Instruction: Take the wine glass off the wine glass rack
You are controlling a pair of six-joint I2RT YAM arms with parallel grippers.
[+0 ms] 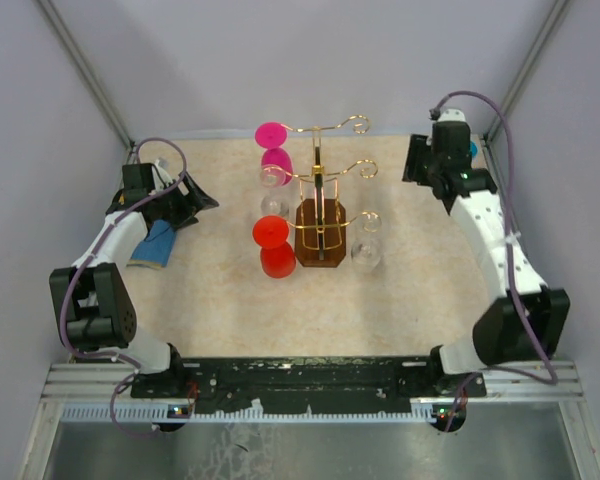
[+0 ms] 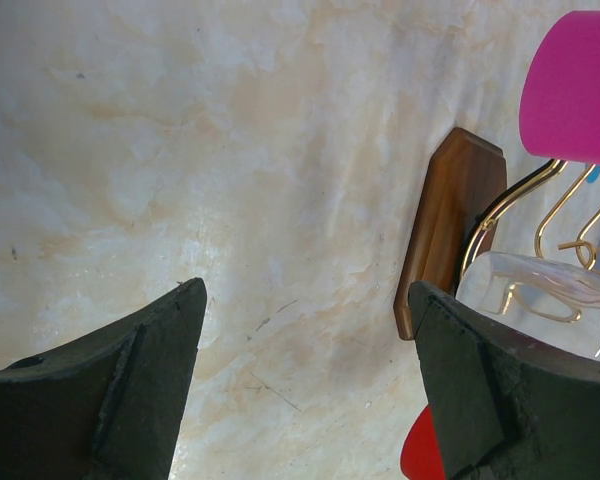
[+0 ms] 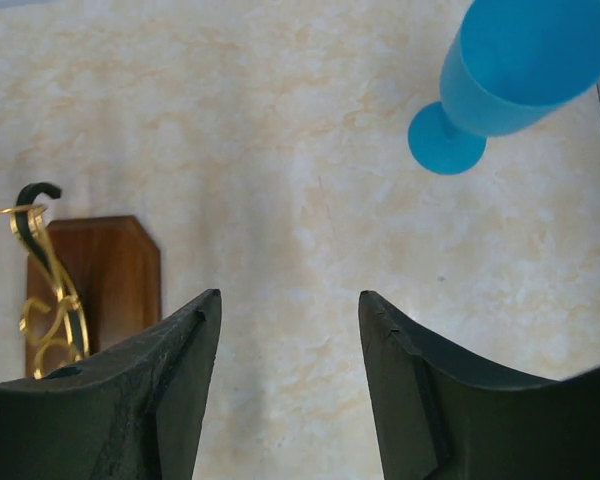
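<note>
The wine glass rack [image 1: 321,205] of thin gold wire stands mid-table in a dark brown hexagonal base [image 1: 320,243]. A magenta glass [image 1: 274,152], a red glass [image 1: 271,246] and two clear glasses [image 1: 366,243] hang on its arms. My left gripper [image 1: 193,203] is open and empty, left of the rack and apart from it. In the left wrist view its jaws [image 2: 308,295] stand wide over bare table, with the base [image 2: 450,220], the magenta glass [image 2: 575,85] and a clear glass [image 2: 540,300] at the right. My right gripper [image 1: 418,165] is open and empty at the back right; its jaws [image 3: 290,297] frame bare table.
A blue glass [image 3: 520,60] stands upright on the table near my right gripper, close to the right edge. A blue cloth [image 1: 156,243] lies beside my left arm. The rack base [image 3: 105,270] and gold wire [image 3: 45,300] show left of my right gripper's fingers. Grey walls enclose the table.
</note>
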